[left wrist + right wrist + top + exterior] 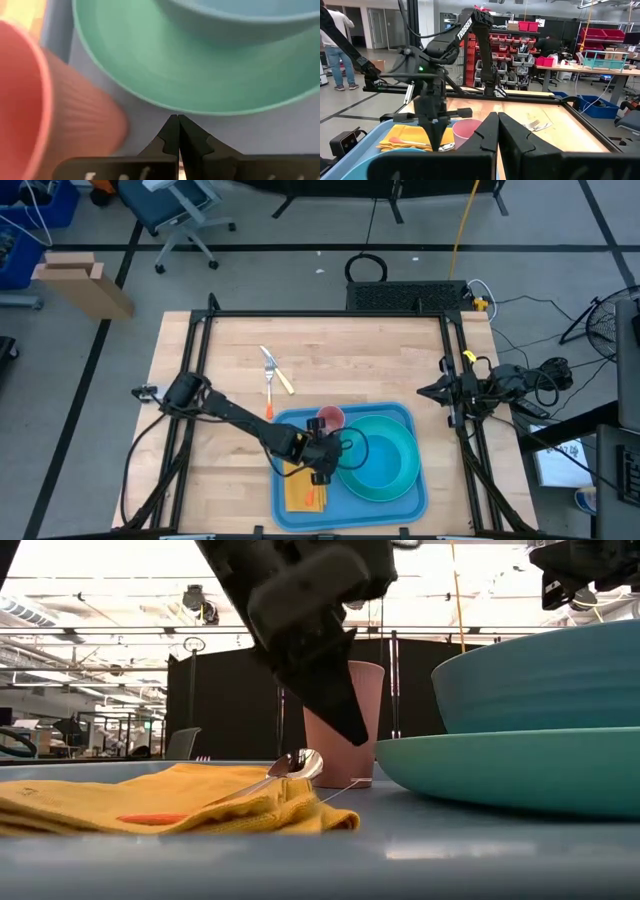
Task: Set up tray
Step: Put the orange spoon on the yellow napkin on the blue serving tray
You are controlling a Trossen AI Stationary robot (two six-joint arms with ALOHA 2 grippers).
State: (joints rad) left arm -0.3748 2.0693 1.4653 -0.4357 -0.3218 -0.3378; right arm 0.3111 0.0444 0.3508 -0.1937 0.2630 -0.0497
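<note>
Tray (400, 416): blue, rectangular, low-rimmed; lies flat on the wooden table (230, 360) at its near edge, directly beneath the left gripper (322, 477).

Contents, placed from that gripper:
- Teal plate (385, 480), carrying a teal bowl (385, 448); just beside the gripper on its right-arm side. In the left wrist view the plate rim (200, 95) lies close ahead of the fingertips.
- Pink ribbed cup (331, 419); upright, just beyond the gripper toward the far side of the tray, close beside the fingers in the left wrist view (45, 125).
- Yellow folded napkin (302, 492); under and beside the gripper, on the side away from the plate. An orange-handled spoon (290, 770) rests on it, bowl end near the fingertips.

Left gripper: fingers (172, 135) pressed together, tips pointing down just above the tray floor; nothing between them. Contact with the spoon cannot be told.

Right gripper (435, 392): well apart from the tray, at the table's right frame rail; fingers (492, 132) together, empty.

Off the tray: a fork (269, 366) and a pale-yellow-handled knife (278, 385), on bare wood beyond the left gripper, well apart from it.
</note>
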